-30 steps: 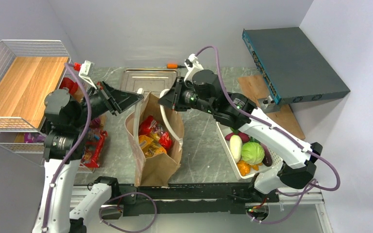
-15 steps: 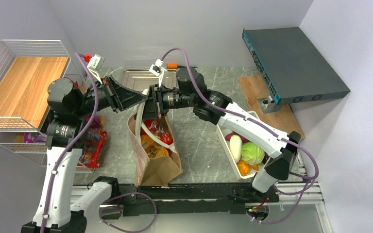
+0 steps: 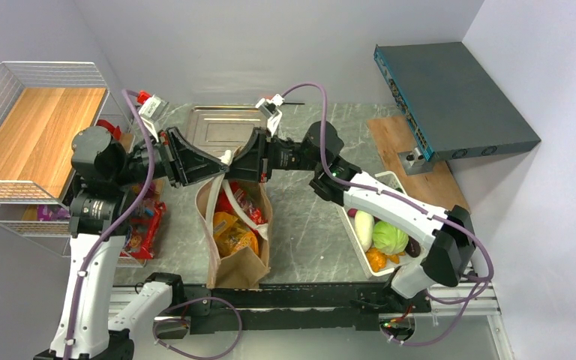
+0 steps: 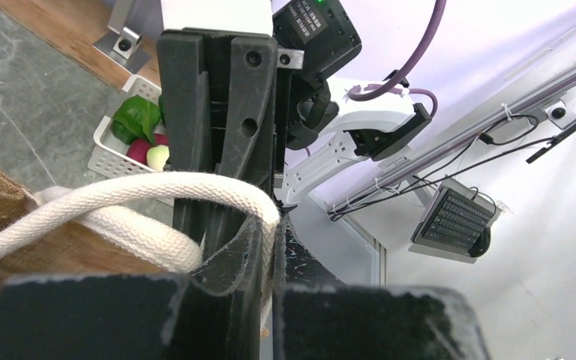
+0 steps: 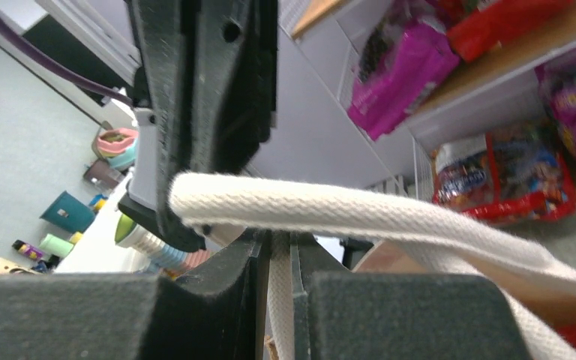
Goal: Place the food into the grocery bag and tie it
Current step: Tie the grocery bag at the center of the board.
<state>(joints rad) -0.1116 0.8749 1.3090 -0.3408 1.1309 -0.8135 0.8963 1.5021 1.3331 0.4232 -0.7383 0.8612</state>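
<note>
1. Grocery bag (image 3: 234,251), brown burlap, is standing upright on the grey worktop (image 3: 307,217), in front of the arm bases, with its mouth gaping open.
2. Snack packets (image 3: 234,225), shiny orange and red, are lying inside the bag and showing through the open mouth.
3. White handles (image 4: 120,191) are rising from the bag's rim to a spot just above its far edge, where both claws are meeting tip to tip.
4. Left claw (image 3: 221,163) is reaching in from the bag's left. It is clenched on a handle strap: the left wrist view shows the cord looping over and running down between its fingers.
5. Right claw (image 3: 235,161) is reaching in from the bag's right. It is also clenched, with a strap pinched in the narrow gap between its fingers and a second strap lying across above them.
6. White basket (image 3: 354,229) is sitting to the bag's right, holding a green cabbage (image 3: 390,236) and other vegetables.
7. More red packets (image 3: 144,225) are lying left of the bag, on a lower shelf of the wire rack (image 3: 15,82).
8. A steel tray (image 3: 225,124) is lying beyond the bag.
</note>
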